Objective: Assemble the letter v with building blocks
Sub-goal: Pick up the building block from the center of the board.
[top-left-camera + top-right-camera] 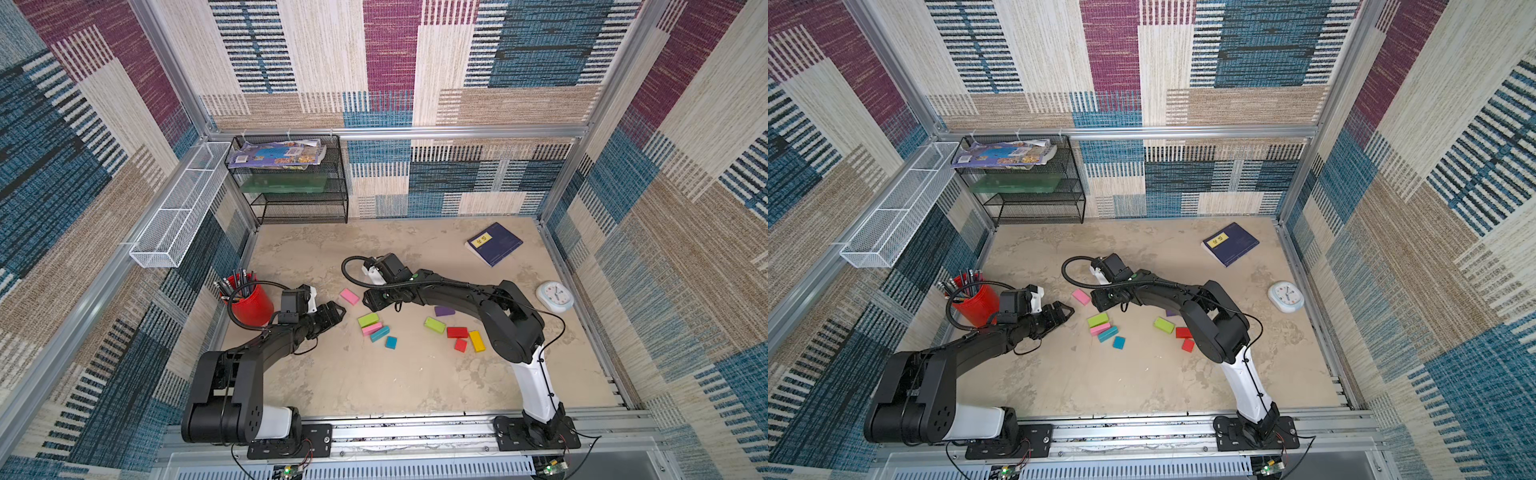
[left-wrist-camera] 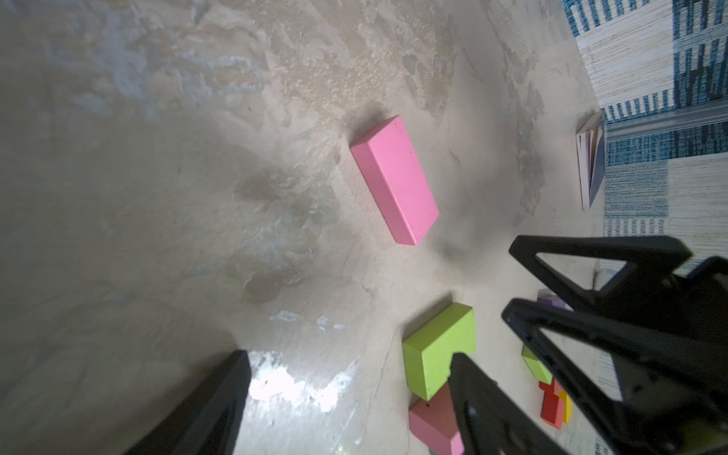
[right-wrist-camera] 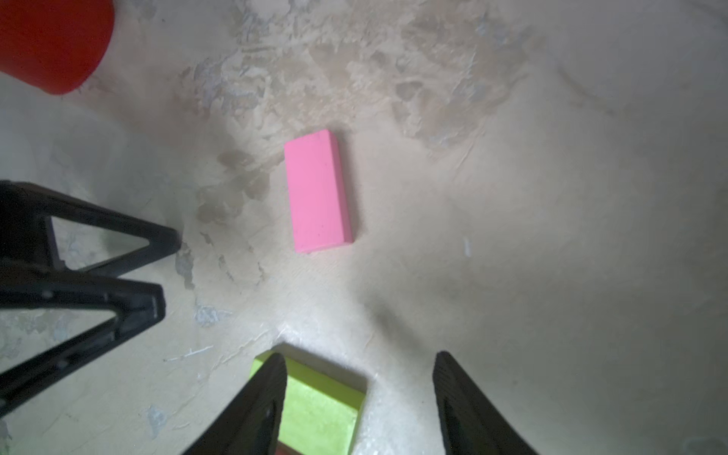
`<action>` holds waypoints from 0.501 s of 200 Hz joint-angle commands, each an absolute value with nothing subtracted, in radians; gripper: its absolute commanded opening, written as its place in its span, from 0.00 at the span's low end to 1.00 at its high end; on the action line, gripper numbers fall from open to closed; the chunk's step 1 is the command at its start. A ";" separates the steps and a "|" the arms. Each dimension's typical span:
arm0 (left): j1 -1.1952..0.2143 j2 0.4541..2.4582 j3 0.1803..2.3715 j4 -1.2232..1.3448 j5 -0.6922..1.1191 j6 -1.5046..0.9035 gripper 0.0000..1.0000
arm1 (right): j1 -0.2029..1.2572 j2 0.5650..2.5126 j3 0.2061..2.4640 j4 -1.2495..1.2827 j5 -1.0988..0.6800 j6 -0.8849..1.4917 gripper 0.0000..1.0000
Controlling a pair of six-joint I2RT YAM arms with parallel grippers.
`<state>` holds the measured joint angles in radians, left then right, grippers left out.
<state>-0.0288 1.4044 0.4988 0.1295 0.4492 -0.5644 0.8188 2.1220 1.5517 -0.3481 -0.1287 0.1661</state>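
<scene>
The building blocks lie loose on the beige table, and no letter v shows. One pink block (image 1: 349, 296) (image 2: 396, 181) (image 3: 318, 193) lies alone between both grippers. Nearer the front, lime green (image 1: 368, 320), pink (image 1: 372, 328) and teal (image 1: 380, 333) blocks huddle together. To their right sit purple (image 1: 444, 311), lime (image 1: 434, 325), red (image 1: 457, 332) and yellow (image 1: 477, 341) blocks. My left gripper (image 1: 338, 311) (image 2: 350, 356) is open and empty, left of the pink block. My right gripper (image 1: 371, 302) (image 3: 359, 356) is open and empty, hovering over the lime block (image 3: 319, 409).
A red pencil cup (image 1: 248, 305) stands just behind the left arm. A dark blue book (image 1: 493, 243) and a white clock (image 1: 554, 296) lie at the right. A black mesh shelf (image 1: 299, 195) and a white wire basket (image 1: 178, 208) line the back left.
</scene>
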 commanded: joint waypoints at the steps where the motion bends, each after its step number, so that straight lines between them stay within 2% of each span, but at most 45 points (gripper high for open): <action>1: -0.029 1.382 0.475 0.123 0.461 -0.574 0.83 | 0.846 2.106 1.518 -0.348 -0.065 0.146 0.63; 33: -0.031 1.335 0.453 0.106 0.456 -0.574 0.83 | 0.878 2.115 1.490 -0.350 -0.032 0.181 0.64; 76: -0.031 1.299 0.445 0.082 0.446 -0.562 0.83 | 0.912 2.124 1.483 -0.338 -0.018 0.230 0.73; 100: -0.031 1.294 0.435 0.083 0.446 -0.559 0.83 | 0.930 2.140 1.503 -0.352 -0.018 0.250 0.74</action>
